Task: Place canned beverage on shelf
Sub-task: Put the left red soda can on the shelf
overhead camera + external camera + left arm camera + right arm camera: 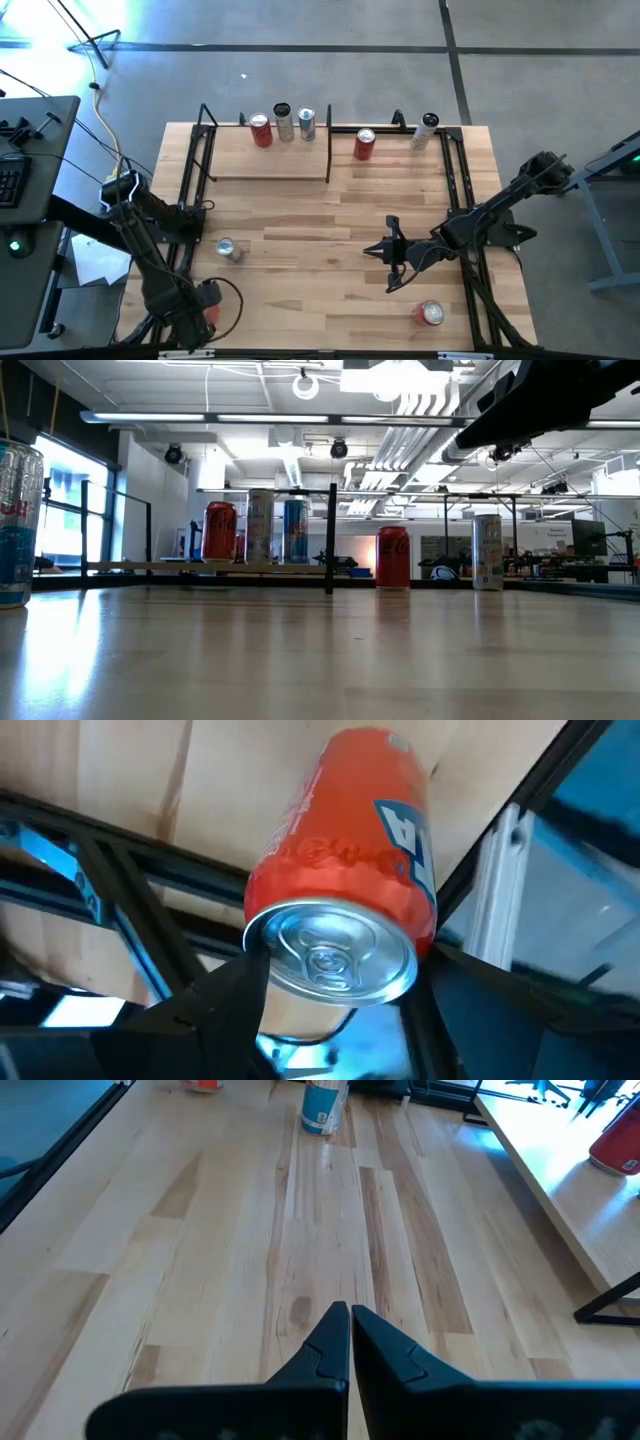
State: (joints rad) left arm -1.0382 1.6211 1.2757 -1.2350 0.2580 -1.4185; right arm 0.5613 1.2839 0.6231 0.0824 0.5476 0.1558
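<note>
High view. My left gripper (205, 300) sat at the lower left of the frame, at the table's near edge, with its fingers part open over an orange can (209, 303). The right gripper (383, 252) waited right of centre over bare table (300, 290), fingers pressed together and empty. The shelf (270, 160) lay at upper centre-left with three cans on it: a red one (261, 131), a dark-topped silver one (284, 122) and a blue-and-silver one (307, 124). Off the shelf I counted four more standing on the planks: red (364, 144) just right of the shelf's end panel, a pale can (425, 132) at upper right, a silver can (228, 250) at left of centre, and a red-topped one (431, 314) at lower right. Eight cans in all, counting the one under the left gripper.

Low view. Three cans stood on the shelf at left of centre, two to its right, one large at the left edge. Only the right gripper showed.

Left wrist view. The orange can (345, 870) filled the frame, lid toward the camera, not yet gripped by the fingers (225, 995).

Right wrist view. The right fingers (350, 1342) were closed on nothing.

Judgement: the grasp was not yet made and the carry was still to come. The next move called for closing the fingers on the can, a lift, travel up-frame to the shelf's free patch, and setting the can upright clear of the other three.
</note>
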